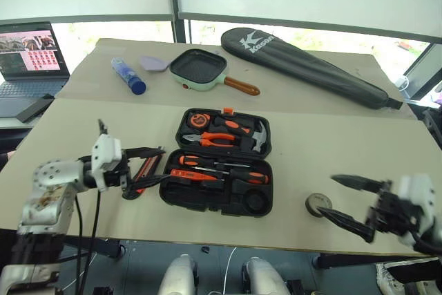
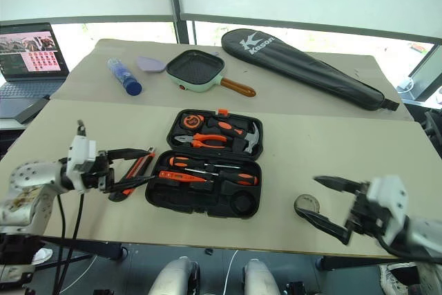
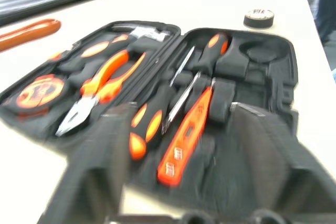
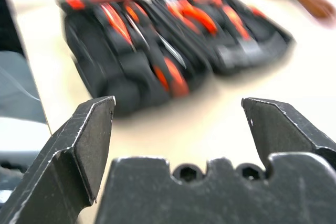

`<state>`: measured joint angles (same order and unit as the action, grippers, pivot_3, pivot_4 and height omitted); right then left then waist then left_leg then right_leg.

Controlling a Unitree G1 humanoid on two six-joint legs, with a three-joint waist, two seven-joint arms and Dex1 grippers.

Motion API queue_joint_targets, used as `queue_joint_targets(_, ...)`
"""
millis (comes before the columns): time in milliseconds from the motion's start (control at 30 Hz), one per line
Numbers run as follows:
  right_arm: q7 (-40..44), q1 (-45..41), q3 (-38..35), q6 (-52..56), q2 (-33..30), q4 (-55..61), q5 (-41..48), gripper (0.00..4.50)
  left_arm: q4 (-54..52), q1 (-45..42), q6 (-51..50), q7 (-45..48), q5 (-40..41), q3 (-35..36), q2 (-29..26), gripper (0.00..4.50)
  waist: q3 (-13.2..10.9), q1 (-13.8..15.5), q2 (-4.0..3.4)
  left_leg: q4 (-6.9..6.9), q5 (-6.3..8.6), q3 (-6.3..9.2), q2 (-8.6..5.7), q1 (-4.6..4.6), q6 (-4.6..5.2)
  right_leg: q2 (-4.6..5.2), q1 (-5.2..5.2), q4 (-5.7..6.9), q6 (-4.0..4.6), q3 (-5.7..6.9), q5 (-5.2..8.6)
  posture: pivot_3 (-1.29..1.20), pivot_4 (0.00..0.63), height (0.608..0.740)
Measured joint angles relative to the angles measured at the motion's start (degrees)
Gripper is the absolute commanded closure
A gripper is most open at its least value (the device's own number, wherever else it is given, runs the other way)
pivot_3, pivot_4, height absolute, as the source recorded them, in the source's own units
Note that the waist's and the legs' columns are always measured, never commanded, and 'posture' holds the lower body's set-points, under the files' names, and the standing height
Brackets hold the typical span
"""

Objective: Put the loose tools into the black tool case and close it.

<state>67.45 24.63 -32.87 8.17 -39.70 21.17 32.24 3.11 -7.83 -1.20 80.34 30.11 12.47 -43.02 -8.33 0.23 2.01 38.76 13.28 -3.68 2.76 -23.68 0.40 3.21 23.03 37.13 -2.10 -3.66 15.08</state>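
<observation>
Both sets of jaws spread, empty. Utility knife (image 1: 143, 170) beside left gripper (image 1: 143, 168), tape roll (image 1: 318, 204) by right gripper (image 1: 349, 202): both on tabletop (image 1: 345, 143), outside black tool case (image 1: 181, 198).

My left pincer (image 1: 153, 169) and right pincer (image 1: 349, 202) have black fingers on white wrist housings. The tool case (image 1: 218, 200) is black; the screwdrivers (image 1: 222, 168) inside it are orange and black. The bench (image 1: 331, 143) is beige. The tape roll (image 1: 318, 204) is dark with a pale face.
</observation>
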Motion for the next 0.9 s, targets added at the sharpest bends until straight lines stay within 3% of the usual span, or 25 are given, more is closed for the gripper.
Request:
queue_joint_targets(233,1.25,2.24,-2.38,-7.10,3.32,-0.05,0.75,0.00,0.07,8.09,-0.07,-1.29,3.88,9.32,-0.84,0.01,0.00,-1.10,0.00,-0.10,-0.01,0.01,0.15,0.51,-0.04,-0.04,-0.31,0.02,0.14,-0.02,0.07,0.00,0.150,0.740)
queue_joint_targets(333,2.17,2.39,-2.10,-9.89,4.43,-0.20,0.72,0.00,5.82,14.26,2.24,-2.48,3.08,16.27,-2.63,0.01,0.00,-1.43,0.00,-0.37,-0.01,-0.01,0.15,0.70,-0.04,-0.02,-0.31,-0.04,0.17,-0.19,0.09,0.00,0.150,0.740)
queue_joint_targets(600,3.54,-2.30,3.27,-13.84,5.33,-1.57,0.63,0.00,12.32,28.15,3.06,-4.46,1.35,26.27,-3.93,0.01,0.06,-0.50,0.21,-0.43,0.03,-0.03,0.17,0.79,-0.11,0.27,-0.08,-0.08,0.41,-0.13,0.28,0.00,0.150,0.740)
queue_joint_targets(733,1.99,-7.28,7.47,-13.77,5.38,-1.66,0.51,0.00,7.68,31.48,-4.58,-7.92,1.53,26.79,-4.76,0.01,0.08,-0.35,0.23,-0.43,0.05,-0.03,0.18,0.76,-0.15,0.29,-0.04,-0.06,0.47,-0.14,0.29,0.00,0.150,0.740)
queue_joint_targets(900,-3.01,-17.14,15.41,-6.76,5.29,4.01,4.98,0.00,-4.85,28.95,-20.40,-15.84,4.71,25.15,-7.02,0.01,0.05,-0.51,0.19,-0.45,0.03,-0.01,0.20,0.68,-0.13,0.25,-0.02,0.02,0.20,-0.15,0.10,0.00,0.150,0.740)
